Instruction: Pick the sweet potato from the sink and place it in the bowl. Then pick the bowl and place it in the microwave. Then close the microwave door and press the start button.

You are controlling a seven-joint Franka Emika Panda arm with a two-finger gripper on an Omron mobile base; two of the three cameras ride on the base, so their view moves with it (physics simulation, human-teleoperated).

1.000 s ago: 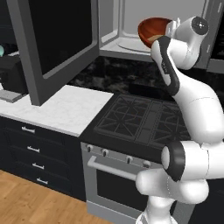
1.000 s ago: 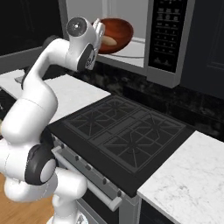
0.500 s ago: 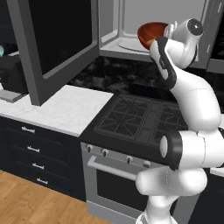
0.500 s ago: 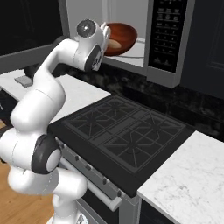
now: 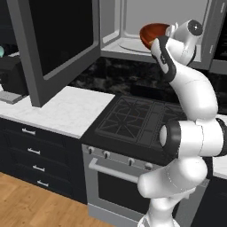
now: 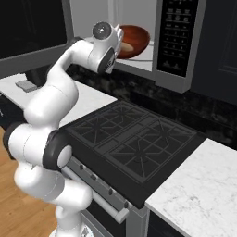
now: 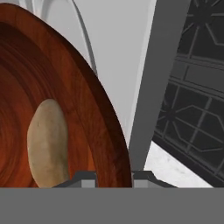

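The reddish-brown bowl (image 5: 153,33) (image 6: 134,39) (image 7: 87,100) hangs in the mouth of the open microwave (image 5: 133,17) (image 6: 178,37), just above the glass turntable (image 5: 131,44). My gripper (image 7: 113,177) is shut on the bowl's near rim, one fingertip inside the rim and one outside. The tan sweet potato (image 7: 47,140) lies inside the bowl. The microwave door (image 5: 57,40) stands swung wide open to the left. The sink is out of view.
The black gas cooktop (image 5: 137,117) (image 6: 129,139) lies directly below the microwave, above the oven front. White counter runs to the left (image 5: 62,111) and right (image 6: 194,199). The microwave's control panel (image 6: 178,28) is right of the cavity. A dark appliance (image 5: 11,75) sits far left.
The arm has carried the bowl a little deeper into the microwave opening and slightly lower. The grip on the rim is unchanged, and the door has not moved.
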